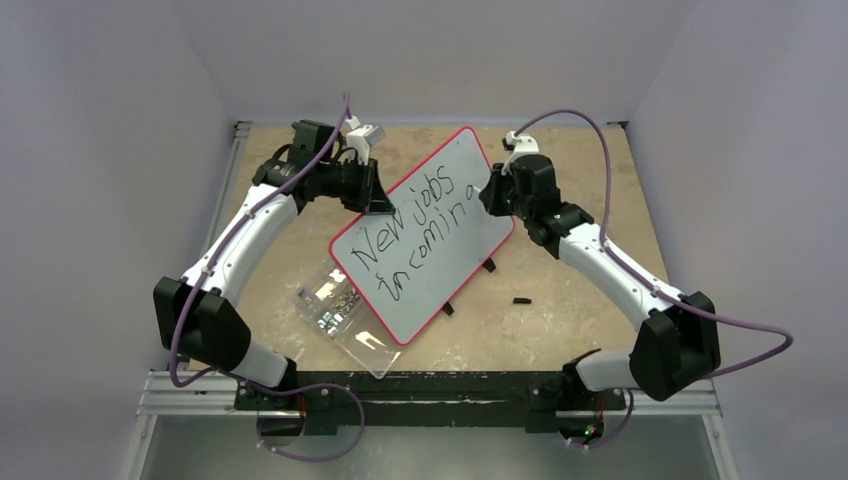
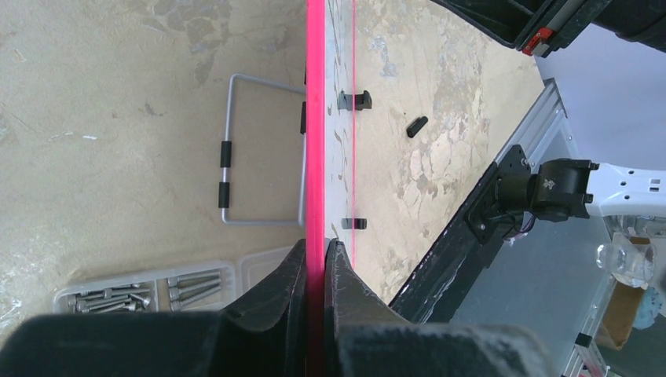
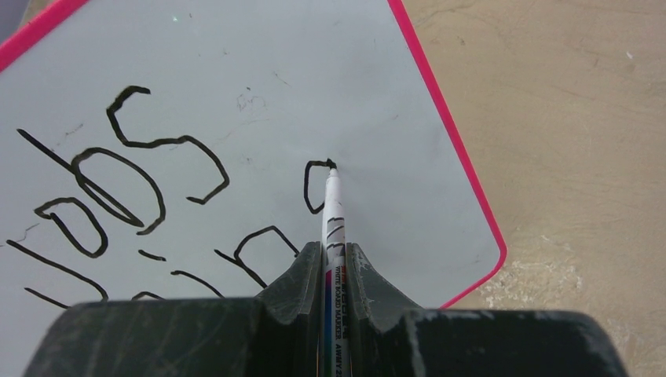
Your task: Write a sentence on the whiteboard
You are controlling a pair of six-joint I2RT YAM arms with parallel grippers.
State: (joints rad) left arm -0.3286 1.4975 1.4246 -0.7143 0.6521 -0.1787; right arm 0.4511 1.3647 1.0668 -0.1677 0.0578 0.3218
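Observation:
The whiteboard [image 1: 440, 250], white with a red rim, stands tilted in the middle of the table. My left gripper [image 1: 379, 203] is shut on its upper left rim; in the left wrist view the fingers [image 2: 316, 245] pinch the red edge [image 2: 316, 118]. The sentence [image 1: 415, 235] reads "New jobs incomin" in black, with a last letter partly drawn. My right gripper [image 3: 334, 247] is shut on a white whiteboard marker [image 3: 334, 206]. The marker's tip touches the board [image 3: 314, 71] at the top of that unfinished letter [image 3: 316, 188], near the right rim.
A clear plastic box of screws [image 1: 335, 300] lies under the board's lower left edge. A small black cap [image 1: 521, 299] lies on the table to the right. The board's black feet [image 1: 489, 265] and a wire stand [image 2: 236, 149] hang beneath it.

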